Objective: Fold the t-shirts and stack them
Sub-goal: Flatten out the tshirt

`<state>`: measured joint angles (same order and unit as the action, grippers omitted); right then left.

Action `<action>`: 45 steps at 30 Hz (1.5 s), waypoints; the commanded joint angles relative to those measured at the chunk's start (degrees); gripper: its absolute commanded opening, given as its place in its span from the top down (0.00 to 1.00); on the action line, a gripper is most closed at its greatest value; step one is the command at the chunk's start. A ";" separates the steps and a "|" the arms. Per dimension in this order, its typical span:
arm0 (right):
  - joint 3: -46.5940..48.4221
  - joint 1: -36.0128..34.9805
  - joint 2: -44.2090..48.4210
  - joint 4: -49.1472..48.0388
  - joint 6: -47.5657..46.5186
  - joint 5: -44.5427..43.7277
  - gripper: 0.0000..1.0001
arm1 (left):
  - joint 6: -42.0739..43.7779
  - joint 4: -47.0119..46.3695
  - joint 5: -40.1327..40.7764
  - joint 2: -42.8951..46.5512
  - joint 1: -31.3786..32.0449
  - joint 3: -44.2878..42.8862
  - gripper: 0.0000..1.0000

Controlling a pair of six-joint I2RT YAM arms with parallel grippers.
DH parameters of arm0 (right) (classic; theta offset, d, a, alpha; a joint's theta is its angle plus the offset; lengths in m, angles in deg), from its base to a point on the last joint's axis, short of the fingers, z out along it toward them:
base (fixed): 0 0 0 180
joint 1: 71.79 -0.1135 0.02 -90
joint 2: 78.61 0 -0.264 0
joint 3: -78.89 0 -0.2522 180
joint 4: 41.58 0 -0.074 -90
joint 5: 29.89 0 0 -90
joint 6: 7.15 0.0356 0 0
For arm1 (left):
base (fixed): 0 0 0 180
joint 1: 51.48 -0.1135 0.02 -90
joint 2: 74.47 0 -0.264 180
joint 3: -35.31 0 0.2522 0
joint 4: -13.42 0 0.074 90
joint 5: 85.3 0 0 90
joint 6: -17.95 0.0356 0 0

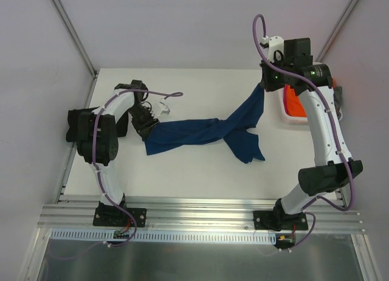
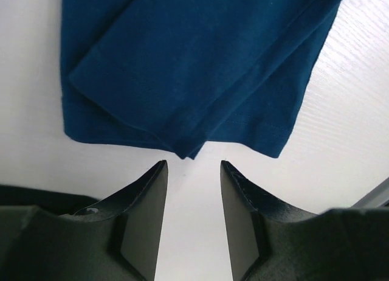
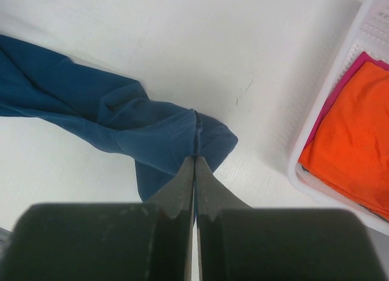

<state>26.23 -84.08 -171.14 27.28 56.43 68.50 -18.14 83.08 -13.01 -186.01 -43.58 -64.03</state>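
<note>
A navy blue t-shirt (image 1: 200, 132) lies twisted into a long band across the table. Its right end rises to my right gripper (image 1: 264, 86), which is shut on a fold of the cloth (image 3: 152, 129), fingertips pressed together (image 3: 194, 160). The shirt's left end (image 2: 182, 68) lies flat on the table, layered, with its hem just beyond my left gripper (image 2: 193, 166). That gripper (image 1: 147, 132) is open, with only bare table between its fingers. An orange t-shirt (image 3: 355, 132) lies folded over a pink one (image 3: 340, 86) in the basket.
The white plastic basket (image 3: 304, 141) (image 1: 285, 114) stands at the table's right edge, close beside my right gripper. Metal frame posts rise at the back corners. A rail runs along the near edge by the arm bases.
</note>
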 commanded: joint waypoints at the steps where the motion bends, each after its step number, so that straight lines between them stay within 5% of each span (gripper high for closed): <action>1: -0.38 0.08 0.77 -1.21 0.22 0.58 0.99 | 1.72 1.23 0.58 -0.43 0.10 -2.83 0.60; 35: -2.22 1.13 1.48 -1.57 -0.22 0.23 0.99 | -1.26 1.85 0.14 -6.75 2.91 -7.41 0.62; 45: -1.96 1.22 1.91 -1.57 -0.22 -0.30 1.00 | -3.37 2.46 -1.09 -7.99 3.00 -9.69 1.00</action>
<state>23.52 -83.30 -171.14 27.23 56.39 68.30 -20.57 83.43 -12.82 -194.49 -41.02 -71.70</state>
